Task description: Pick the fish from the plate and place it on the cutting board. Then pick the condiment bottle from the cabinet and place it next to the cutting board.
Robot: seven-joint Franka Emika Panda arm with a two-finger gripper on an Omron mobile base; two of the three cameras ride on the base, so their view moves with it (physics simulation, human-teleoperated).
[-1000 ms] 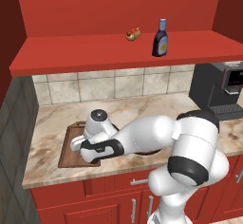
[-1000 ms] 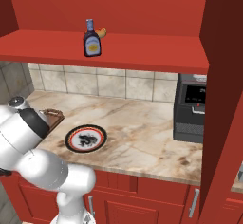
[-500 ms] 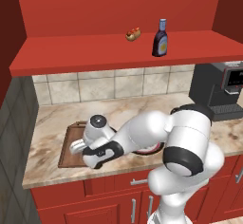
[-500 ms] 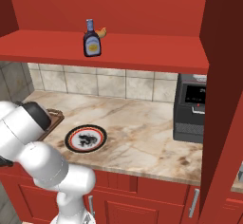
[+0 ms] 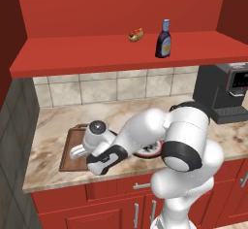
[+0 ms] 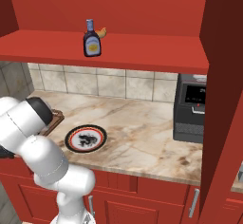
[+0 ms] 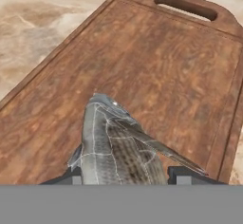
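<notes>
Since a second ago the arm has folded lower and nearer the counter's front edge; base and cameras unmoved, shelf items unchanged.

Nearest me, hand view: the fish (image 7: 116, 144), silvery-grey, sits between the two dark fingertips (image 7: 187, 175), one tip on each flank. I read the jaws as pinching the fish. Its head points away from the hand, out over the cutting board (image 7: 156, 71). I cannot tell whether its belly touches the wood or hangs just above it. The board's handle loop lies at the far end of this view, marble counter (image 7: 38, 14) beyond its left edge.

Left base view: the gripper (image 5: 77, 151) is low over the cutting board (image 5: 72, 143) near the counter's front left; the arm's elbow hides part of the plate (image 5: 151, 150), some of its white centre, black motif and rim showing.

Right base view: the plate (image 6: 86, 138) sits bare on the marble counter (image 6: 142, 133), black motif at its centre. A corner of the cutting board (image 6: 56, 118) pokes out just left of it, behind the arm.

Farther back, a black coffee machine (image 6: 190, 109) stands at the right against the tiled wall.

Farthest, up on the red cabinet (image 5: 121, 53) shelf: the bottle (image 5: 163, 40), upright, blue cap on, with a small hot dog (image 5: 136, 35) near it
</notes>
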